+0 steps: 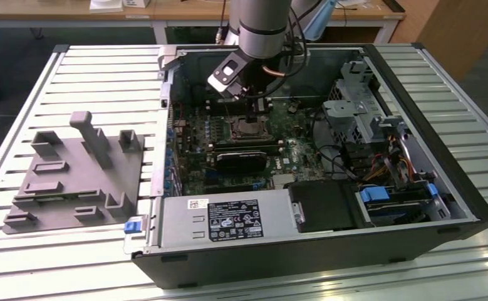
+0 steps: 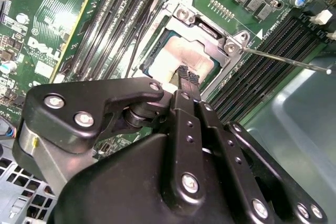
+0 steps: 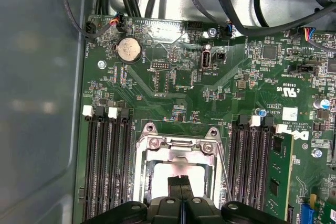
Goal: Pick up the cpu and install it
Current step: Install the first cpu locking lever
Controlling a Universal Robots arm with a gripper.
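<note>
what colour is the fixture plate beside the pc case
Grey fixture plate, plain and unpatterned; clearest in the exterior view.

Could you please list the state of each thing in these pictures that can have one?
cpu: lying flat in the socket, shiny top facing up.
socket: metal frame around the cpu, its lever sticking out to the side, unlatched.
gripper: shut, its tip on or just above the cpu's top.
computer case: lying on its side, side panel off, motherboard exposed.
grey fixture: on the table at the exterior view's left, a memory stick in its long slot.
</note>
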